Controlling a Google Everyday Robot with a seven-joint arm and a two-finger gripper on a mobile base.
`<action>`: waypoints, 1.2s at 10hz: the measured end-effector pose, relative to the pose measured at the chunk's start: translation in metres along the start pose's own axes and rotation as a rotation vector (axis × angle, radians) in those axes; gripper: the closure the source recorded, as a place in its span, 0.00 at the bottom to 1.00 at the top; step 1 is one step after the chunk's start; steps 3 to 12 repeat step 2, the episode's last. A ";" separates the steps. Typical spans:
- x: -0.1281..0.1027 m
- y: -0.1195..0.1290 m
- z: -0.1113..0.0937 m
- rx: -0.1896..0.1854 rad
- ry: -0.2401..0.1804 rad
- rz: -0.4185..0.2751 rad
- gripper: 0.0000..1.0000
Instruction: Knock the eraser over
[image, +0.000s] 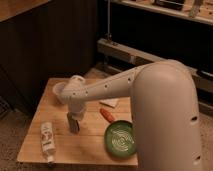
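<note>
I am working in what looks like a workshop or lab — my gripper (73, 123) is hanging over a small wooden table (35, 137), dark shelving (165, 30) standing behind.

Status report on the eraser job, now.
Gripper low over the wooden table, near its middle. Small dark eraser block visible at its fingertips. White labelled bottle lying to the side; green bowl opposite.
</note>
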 end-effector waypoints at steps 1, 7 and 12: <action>0.000 0.000 0.000 0.001 -0.002 0.000 1.00; -0.001 0.000 -0.001 0.002 -0.004 -0.002 1.00; -0.001 0.000 -0.001 0.002 -0.004 -0.002 1.00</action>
